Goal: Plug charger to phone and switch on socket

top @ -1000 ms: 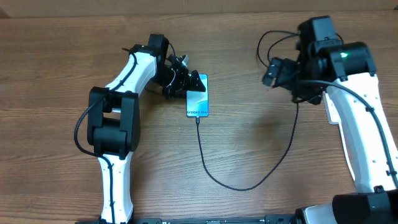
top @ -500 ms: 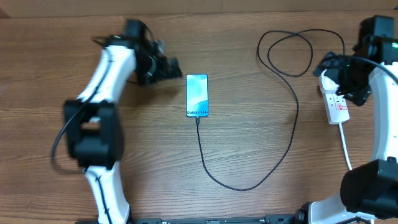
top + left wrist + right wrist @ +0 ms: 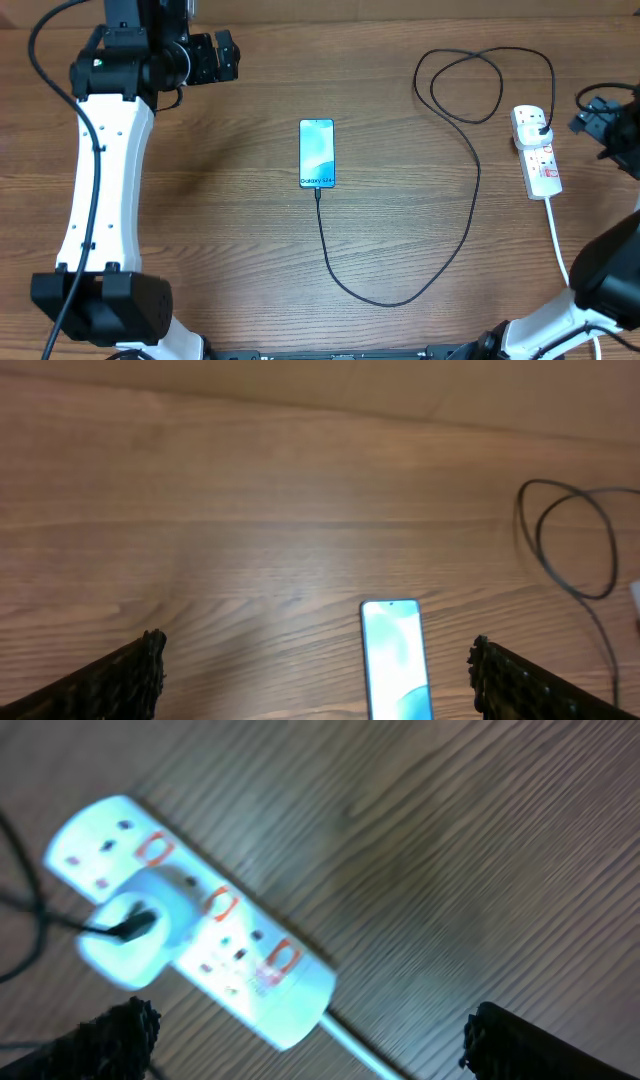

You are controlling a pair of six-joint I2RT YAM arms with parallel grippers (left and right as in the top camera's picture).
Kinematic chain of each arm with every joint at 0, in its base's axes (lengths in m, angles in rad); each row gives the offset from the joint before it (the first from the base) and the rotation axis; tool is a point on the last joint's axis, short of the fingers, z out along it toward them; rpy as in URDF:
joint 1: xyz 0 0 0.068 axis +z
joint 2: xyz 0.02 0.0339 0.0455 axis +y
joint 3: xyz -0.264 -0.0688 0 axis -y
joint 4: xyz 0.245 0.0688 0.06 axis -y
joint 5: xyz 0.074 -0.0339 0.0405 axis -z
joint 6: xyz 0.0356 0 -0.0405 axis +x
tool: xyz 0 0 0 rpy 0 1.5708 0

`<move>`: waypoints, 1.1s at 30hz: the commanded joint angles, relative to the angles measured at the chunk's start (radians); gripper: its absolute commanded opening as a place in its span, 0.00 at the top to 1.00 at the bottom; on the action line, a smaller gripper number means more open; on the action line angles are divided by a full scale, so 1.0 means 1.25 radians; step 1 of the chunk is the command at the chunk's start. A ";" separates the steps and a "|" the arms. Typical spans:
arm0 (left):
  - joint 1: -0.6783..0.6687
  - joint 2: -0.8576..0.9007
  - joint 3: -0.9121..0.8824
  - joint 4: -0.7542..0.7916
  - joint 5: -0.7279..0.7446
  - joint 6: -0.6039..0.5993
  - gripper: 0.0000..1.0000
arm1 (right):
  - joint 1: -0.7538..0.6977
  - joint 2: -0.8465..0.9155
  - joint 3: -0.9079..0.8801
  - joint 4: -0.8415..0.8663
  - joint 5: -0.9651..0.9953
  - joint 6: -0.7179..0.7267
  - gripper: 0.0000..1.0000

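Now both arms have drawn back, left fingers (image 3: 120, 680) and right fingers (image 3: 110, 1035) spread wide. We see the phone (image 3: 316, 152) mid-table (image 3: 230, 200) with the charger (image 3: 478, 170) attached. The right wrist view alone shows the socket (image 3: 200, 930) close up, plug seated.

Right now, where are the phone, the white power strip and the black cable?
phone (image 3: 317, 152): overhead view, middle of its screen.
power strip (image 3: 545, 172): overhead view, its white body by the red switches.
charger cable (image 3: 385, 303): overhead view, lowest bend of the long curve.

Left arm (image 3: 100, 170) has white links, black joints, a black cable — fingertips (image 3: 120, 680) dark and ridged
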State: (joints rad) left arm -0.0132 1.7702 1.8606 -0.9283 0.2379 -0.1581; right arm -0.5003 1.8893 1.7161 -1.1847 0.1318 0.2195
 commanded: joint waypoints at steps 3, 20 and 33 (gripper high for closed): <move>-0.003 0.007 -0.005 -0.005 -0.017 0.001 0.00 | -0.052 0.047 0.004 0.040 -0.056 -0.114 0.00; -0.003 0.007 -0.005 -0.005 -0.017 0.001 0.00 | -0.053 0.186 0.004 0.104 -0.155 -0.155 0.00; -0.003 0.007 -0.005 -0.005 -0.017 0.001 0.00 | -0.054 0.251 0.004 0.111 -0.149 -0.134 0.00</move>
State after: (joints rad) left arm -0.0132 1.7771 1.8553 -0.9352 0.2268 -0.1581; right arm -0.5674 2.1826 1.7157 -1.0546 -0.0483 0.0360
